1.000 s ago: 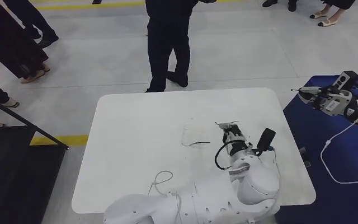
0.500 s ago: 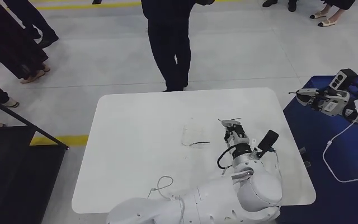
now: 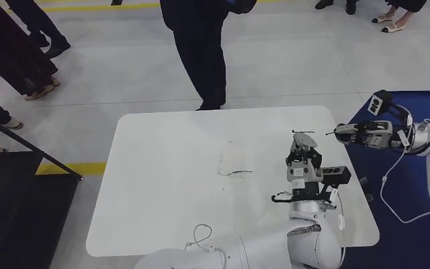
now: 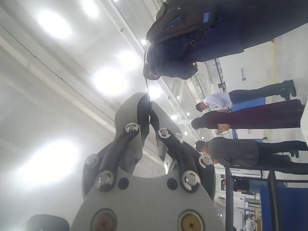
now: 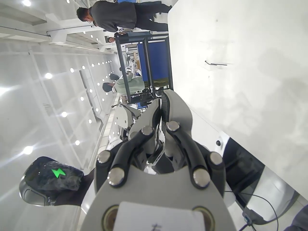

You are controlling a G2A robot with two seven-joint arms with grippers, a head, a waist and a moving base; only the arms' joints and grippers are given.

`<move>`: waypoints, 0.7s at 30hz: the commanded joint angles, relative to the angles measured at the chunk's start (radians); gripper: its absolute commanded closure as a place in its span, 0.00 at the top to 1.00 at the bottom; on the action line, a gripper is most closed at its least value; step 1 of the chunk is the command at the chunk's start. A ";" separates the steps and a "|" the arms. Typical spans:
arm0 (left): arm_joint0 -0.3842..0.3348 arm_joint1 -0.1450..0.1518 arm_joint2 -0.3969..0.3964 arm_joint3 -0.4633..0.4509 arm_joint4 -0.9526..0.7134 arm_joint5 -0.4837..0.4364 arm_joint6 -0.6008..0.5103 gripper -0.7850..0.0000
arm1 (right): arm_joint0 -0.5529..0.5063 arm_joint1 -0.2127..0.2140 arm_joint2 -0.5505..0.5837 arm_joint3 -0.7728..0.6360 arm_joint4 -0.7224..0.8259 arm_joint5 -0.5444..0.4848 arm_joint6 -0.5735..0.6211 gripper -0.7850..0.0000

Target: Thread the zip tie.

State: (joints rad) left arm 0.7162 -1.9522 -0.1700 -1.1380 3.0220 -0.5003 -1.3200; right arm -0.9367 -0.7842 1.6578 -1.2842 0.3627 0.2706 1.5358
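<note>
A thin black zip tie (image 4: 145,73) sticks straight out of my left gripper (image 4: 147,96), which is shut on its lower end and points up toward the ceiling. From above, this gripper (image 3: 304,139) hangs over the right part of the white table (image 3: 168,168), the zip tie (image 3: 304,131) showing as a short dark line at its tip. My right gripper (image 3: 334,133) is just off the table's right edge, level with the left one and pointing at it. Its fingers (image 5: 178,106) are pressed together. Another black strip (image 3: 236,173) lies on the table's middle, also seen as the strip (image 5: 215,64).
A person (image 3: 201,54) stands at the table's far edge. A white cable loop (image 3: 197,232) lies near the front edge. Blue flooring (image 3: 376,181) with a white cable borders the table's right side, and a dark frame (image 3: 33,161) stands at the left.
My left gripper has swung right and away from the body with the zip tie. My right gripper has come in from the far right toward the table's right edge.
</note>
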 commanded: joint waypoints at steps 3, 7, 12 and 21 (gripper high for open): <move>-0.047 -0.008 0.000 0.075 0.050 -0.070 0.070 0.00 | -0.035 0.004 0.039 -0.044 0.054 -0.085 -0.043 0.00; -0.071 -0.022 0.000 0.084 0.050 -0.109 0.109 0.00 | -0.081 0.009 0.067 -0.079 0.074 -0.127 -0.050 0.00; -0.083 -0.028 0.000 0.082 0.050 -0.141 0.141 0.00 | -0.103 0.013 0.073 -0.086 0.072 -0.123 -0.076 0.00; -0.083 -0.028 0.000 0.082 0.050 -0.141 0.141 0.00 | -0.103 0.013 0.073 -0.086 0.072 -0.123 -0.076 0.00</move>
State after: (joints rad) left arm 0.6332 -1.9806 -0.1700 -1.0564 3.0718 -0.6412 -1.1792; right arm -1.0397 -0.7716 1.7312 -1.3699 0.4343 0.1475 1.4602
